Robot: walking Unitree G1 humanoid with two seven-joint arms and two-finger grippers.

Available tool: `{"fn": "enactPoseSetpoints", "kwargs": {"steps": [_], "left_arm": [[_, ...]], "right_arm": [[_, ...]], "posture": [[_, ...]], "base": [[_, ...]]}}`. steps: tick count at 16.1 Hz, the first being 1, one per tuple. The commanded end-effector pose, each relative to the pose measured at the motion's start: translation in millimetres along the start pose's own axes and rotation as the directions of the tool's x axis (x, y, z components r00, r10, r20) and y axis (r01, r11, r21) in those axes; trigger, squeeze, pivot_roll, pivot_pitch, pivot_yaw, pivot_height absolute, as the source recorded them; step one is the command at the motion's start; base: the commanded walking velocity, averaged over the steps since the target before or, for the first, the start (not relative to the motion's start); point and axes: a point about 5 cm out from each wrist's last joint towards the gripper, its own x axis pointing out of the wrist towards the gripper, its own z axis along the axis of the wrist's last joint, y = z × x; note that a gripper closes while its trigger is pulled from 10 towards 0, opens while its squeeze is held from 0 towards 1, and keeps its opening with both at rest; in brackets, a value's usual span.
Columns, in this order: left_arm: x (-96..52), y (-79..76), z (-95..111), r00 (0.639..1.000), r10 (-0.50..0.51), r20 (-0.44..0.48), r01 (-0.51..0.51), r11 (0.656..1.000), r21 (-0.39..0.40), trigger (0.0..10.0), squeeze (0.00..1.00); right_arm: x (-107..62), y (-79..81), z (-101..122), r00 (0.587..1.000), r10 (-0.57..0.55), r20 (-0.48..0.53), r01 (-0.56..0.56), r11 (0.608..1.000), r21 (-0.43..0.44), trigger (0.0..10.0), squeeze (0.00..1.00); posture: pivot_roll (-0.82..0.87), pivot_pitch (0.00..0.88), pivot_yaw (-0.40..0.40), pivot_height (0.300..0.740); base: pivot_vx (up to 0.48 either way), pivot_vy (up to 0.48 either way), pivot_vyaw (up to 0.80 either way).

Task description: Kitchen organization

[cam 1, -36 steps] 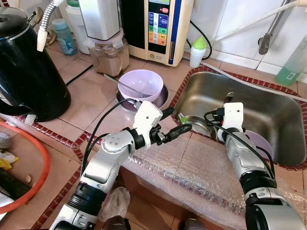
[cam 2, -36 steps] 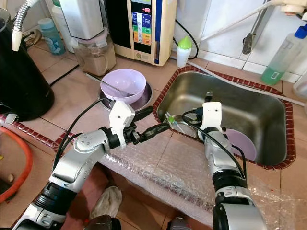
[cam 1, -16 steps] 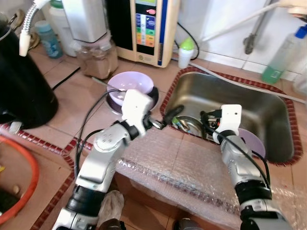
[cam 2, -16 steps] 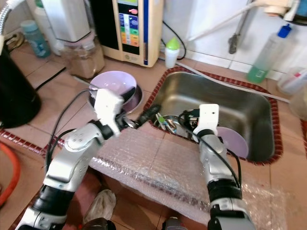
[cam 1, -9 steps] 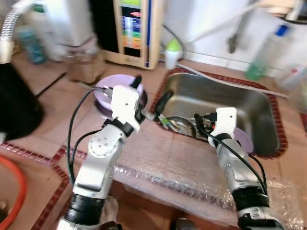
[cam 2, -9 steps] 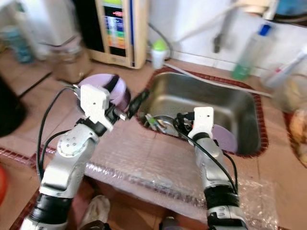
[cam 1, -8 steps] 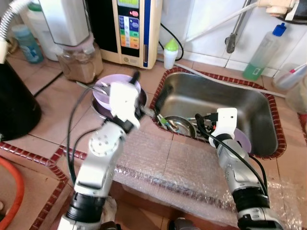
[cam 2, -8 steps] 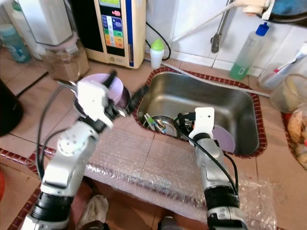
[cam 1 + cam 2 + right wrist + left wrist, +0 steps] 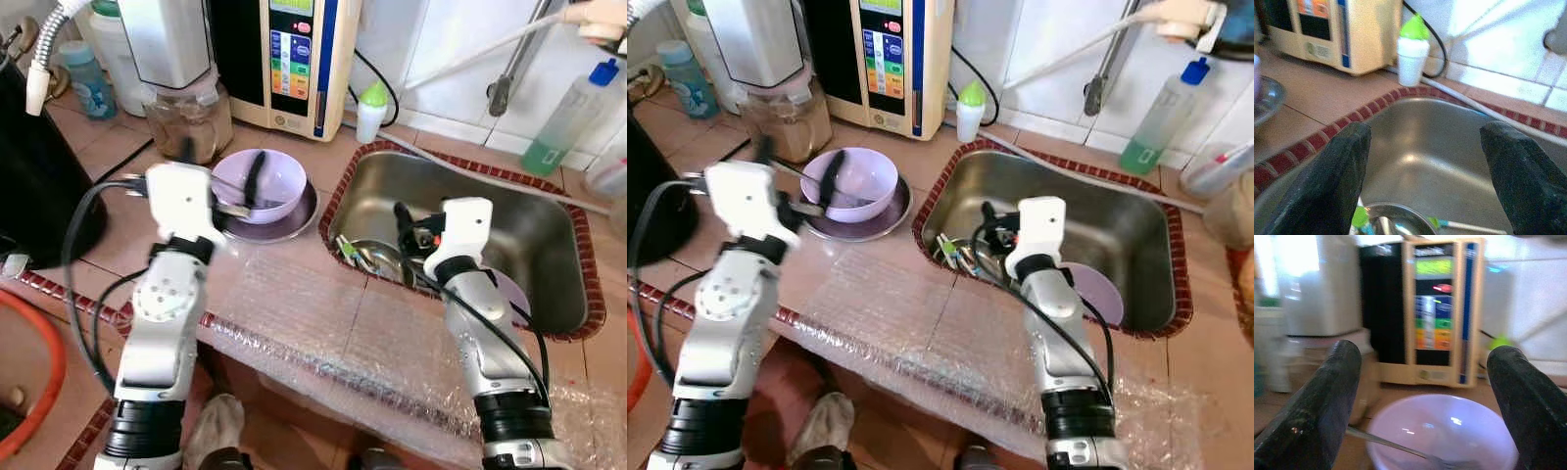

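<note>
Here the left end effector [image 9: 1425,396] hangs just above the lilac bowl [image 9: 261,182], its two black fingers spread wide and holding nothing — the wrist view looks straight between them into the bowl's hollow. The bowl sits in a shallow metal dish [image 9: 294,220] on the tiled counter [image 9: 118,211], to the left of the sink, and a fork [image 9: 1396,448] lies across it with its handle running out over the rim toward the robot's left. So the bowl lies directly ahead of and below the left fingers, and the left arm is plainly the nearer one for it.

The right end effector [image 9: 1425,161] is over the stainless sink [image 9: 549,211], fingers likewise wide apart and empty. Below it, at the near left of the basin, lies a metal dish with cutlery [image 9: 364,257], green-tipped pieces among it; a lilac plate [image 9: 1095,292] leans at the near right wall, partly hidden by the right forearm.

Around the bowl, a blender jar [image 9: 186,122] stands just behind it and a cream water purifier [image 9: 294,59] further back, with a small green-capped bottle [image 9: 370,110] by the sink's corner. Bubble wrap [image 9: 333,333] covers the counter's near edge. To my eye the fork is the obstacle — closing on the rim could catch its handle.
</note>
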Motion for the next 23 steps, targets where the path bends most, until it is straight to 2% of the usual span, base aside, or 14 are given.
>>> {"fn": "enactPoseSetpoints", "kwargs": {"steps": [1,2,4,6,8,9,11,13,14,16,19,20,21,23], "left_arm": [[-0.7,4.3,3.2,0.999,0.041,0.010,-0.041,0.999,0.005,10.0,0.00],[-5.9,6.2,-1.6,0.999,0.046,-0.021,-0.046,0.999,0.003,10.0,0.00],[-12.7,6.0,-6.6,0.998,0.029,-0.057,-0.028,1.000,0.004,10.0,0.00],[-28.9,6.2,-12.1,0.994,-0.020,-0.105,0.023,0.999,0.029,10.0,0.00],[-43.0,4.7,-15.4,0.989,-0.044,-0.142,0.049,0.998,0.034,10.0,0.00],[-47.9,4.0,-16.9,0.988,-0.038,-0.151,0.043,0.999,0.033,10.0,0.00],[-61.4,4.8,-22.1,0.984,0.027,-0.178,-0.022,0.999,0.031,10.0,0.00],[-66.7,11.0,-24.3,0.981,0.079,-0.179,-0.067,0.995,0.074,10.0,0.00],[-67.8,18.7,-28.1,0.972,0.140,-0.190,-0.126,0.989,0.083,10.0,0.00],[-68.1,22.7,-31.4,0.965,0.168,-0.200,-0.153,0.984,0.088,10.0,0.00],[-56.8,25.3,-35.2,0.966,0.151,-0.208,-0.139,0.988,0.073,10.0,0.00],[-48.3,30.6,-36.7,0.959,0.171,-0.225,-0.162,0.985,0.059,10.0,0.00],[-38.5,38.1,-32.0,0.961,0.189,-0.200,-0.179,0.981,0.070,10.0,0.00],[-27.8,45.5,-29.9,0.960,0.206,-0.191,-0.199,0.978,0.054,10.0,0.00]], "right_arm": [[-0.3,1.3,8.7,1.000,0.014,0.028,-0.013,0.999,-0.039,10.0,0.00],[-2.6,7.8,19.2,0.995,0.069,0.071,-0.064,0.995,-0.076,10.0,0.00],[-5.5,11.8,18.9,0.991,0.107,0.077,-0.101,0.991,-0.088,10.0,0.00],[-15.1,4.8,5.8,0.993,0.117,0.032,-0.111,0.985,-0.136,10.0,0.00],[-24.0,0.2,3.9,0.992,0.126,0.030,-0.120,0.980,-0.160,10.0,0.00],[-25.3,-1.7,3.4,0.994,0.108,0.026,-0.102,0.982,-0.161,10.0,0.00],[-29.5,-8.5,-0.1,0.999,0.003,0.041,0.001,0.995,-0.100,10.0,0.00],[-36.2,-13.7,-5.2,0.996,-0.079,0.033,0.082,0.991,-0.107,10.0,0.00],[-36.3,-16.4,-9.0,0.992,-0.126,0.017,0.127,0.991,-0.045,10.0,0.00],[-34.0,-16.4,-9.7,0.991,-0.133,0.017,0.133,0.991,-0.029,10.0,0.00],[-23.3,-3.1,-6.2,0.999,-0.036,0.029,0.036,0.999,0.007,10.0,0.00],[-19.9,-3.4,-5.9,0.999,-0.034,0.026,0.034,0.999,0.000,10.0,0.00],[-18.1,-3.0,-6.3,0.999,-0.039,0.016,0.039,0.999,0.009,10.0,0.00],[-18.3,2.3,-4.5,1.000,-0.009,0.022,0.008,1.000,0.004,10.0,0.00]], "posture": [[-0.05,0.024,0.025,0.740],[-0.04,0.023,0.029,0.740],[-0.03,0.014,0.037,0.740],[-0.01,0.006,0.041,0.740],[-0.01,0.000,0.035,0.740],[0.00,0.000,0.032,0.740],[0.02,0.000,0.008,0.740],[0.02,0.000,-0.012,0.740],[0.02,0.000,-0.011,0.740],[0.01,0.000,-0.013,0.740],[0.01,0.000,-0.022,0.740],[0.01,0.000,-0.032,0.740],[0.01,0.000,-0.038,0.740],[0.01,0.014,-0.041,0.740]], "base": [[0.000,0.000,0.00],[0.000,0.000,0.00],[0.000,0.000,0.00],[0.000,0.000,0.00],[0.000,0.000,0.00],[0.000,0.000,0.00],[0.000,0.000,0.00],[0.000,0.000,0.00],[0.000,0.000,0.00],[0.000,0.000,0.00],[0.000,0.000,0.00],[0.000,0.000,0.00],[0.000,0.000,0.00],[0.000,0.000,0.00]]}}
